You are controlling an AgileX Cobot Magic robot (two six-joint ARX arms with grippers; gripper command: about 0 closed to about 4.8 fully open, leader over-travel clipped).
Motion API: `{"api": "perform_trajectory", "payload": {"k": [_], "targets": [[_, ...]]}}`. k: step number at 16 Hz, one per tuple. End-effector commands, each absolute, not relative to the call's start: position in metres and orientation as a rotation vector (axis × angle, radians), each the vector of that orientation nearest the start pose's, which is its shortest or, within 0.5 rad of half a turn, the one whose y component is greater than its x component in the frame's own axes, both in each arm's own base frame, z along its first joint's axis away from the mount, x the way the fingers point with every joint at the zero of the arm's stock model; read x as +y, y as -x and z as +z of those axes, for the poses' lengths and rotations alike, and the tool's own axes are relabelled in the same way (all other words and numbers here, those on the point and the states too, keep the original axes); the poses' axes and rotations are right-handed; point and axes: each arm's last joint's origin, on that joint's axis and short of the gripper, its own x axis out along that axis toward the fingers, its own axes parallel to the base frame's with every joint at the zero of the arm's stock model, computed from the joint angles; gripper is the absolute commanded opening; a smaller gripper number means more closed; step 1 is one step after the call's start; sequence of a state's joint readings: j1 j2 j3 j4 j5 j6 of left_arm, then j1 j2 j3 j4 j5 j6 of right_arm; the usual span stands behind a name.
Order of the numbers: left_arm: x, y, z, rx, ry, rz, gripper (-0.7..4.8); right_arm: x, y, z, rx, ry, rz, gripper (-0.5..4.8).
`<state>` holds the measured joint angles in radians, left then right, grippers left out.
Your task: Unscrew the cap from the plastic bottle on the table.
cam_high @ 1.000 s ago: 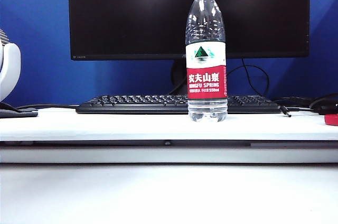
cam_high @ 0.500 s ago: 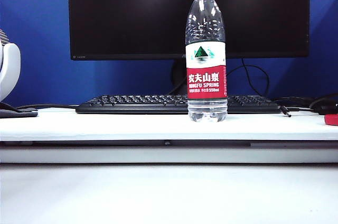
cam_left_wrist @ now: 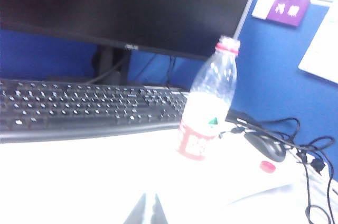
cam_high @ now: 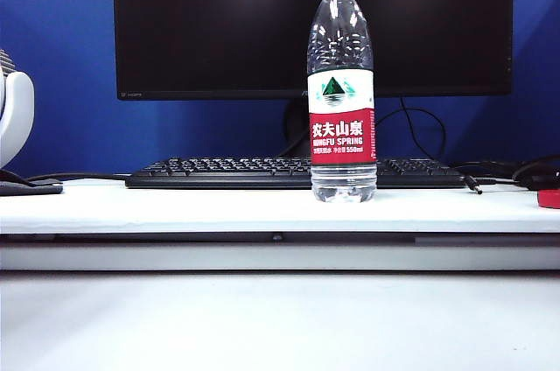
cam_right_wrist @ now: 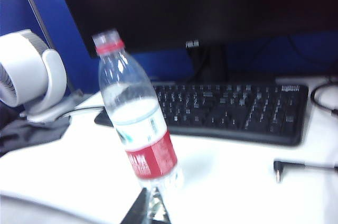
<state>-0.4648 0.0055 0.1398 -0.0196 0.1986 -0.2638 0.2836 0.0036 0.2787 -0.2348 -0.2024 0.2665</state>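
Blue partition panels and a large dark monitor [cam_high: 311,21] back a white desk [cam_high: 175,206], with a black keyboard [cam_high: 219,172] running along behind the bottle [cam_high: 342,91]. That bottle stands upright right of centre in the exterior view, its long axis vertical, its neck bare and open above the thin red ring; no cap sits on it. A small red disc, most likely the cap [cam_left_wrist: 268,167], lies flat on the desk in the lower right of the left wrist view, near a dark mouse [cam_left_wrist: 265,147] and well apart from the bottle [cam_left_wrist: 206,113]; a red edge at the far right of the exterior view may be the same piece. Neither arm shows in the exterior view. Only the tips of the left fingers [cam_left_wrist: 148,211] peek in at the lower edge of their wrist view, pressed together and holding nothing, with the bottle ahead and off to the right of frame. The right fingers [cam_right_wrist: 149,209] are likewise closed and empty at the lower edge of their view, and the bottle [cam_right_wrist: 138,118] rises just above them, leaning left in frame and looming large, so the right arm looks the nearer. Judging by the bare neck, the unscrewing appears done, and any further reach would need the fingers parted first. A white fan [cam_right_wrist: 29,78] stands at the left.
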Motion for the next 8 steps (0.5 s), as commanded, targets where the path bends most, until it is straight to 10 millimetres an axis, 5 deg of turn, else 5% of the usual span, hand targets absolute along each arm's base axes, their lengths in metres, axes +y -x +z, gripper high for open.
{"api": "perform_trajectory", "payload": {"k": [1,4,8], "targets": [[-0.045,-0.077,0.201,-0.028,0.275,-0.674,-0.05,0.028,-0.080,0.209,0.000,-0.381,0.454,-0.01],[-0.045,-0.077,0.202,-0.044,0.277,-0.675,-0.05,0.029,-0.092,0.176,-0.023,-0.472,0.375,-0.01],[-0.046,-0.080,0.190,-0.019,0.274,-0.672,-0.05,0.027,-0.094,0.167,0.028,-0.471,0.262,-0.01]]}}
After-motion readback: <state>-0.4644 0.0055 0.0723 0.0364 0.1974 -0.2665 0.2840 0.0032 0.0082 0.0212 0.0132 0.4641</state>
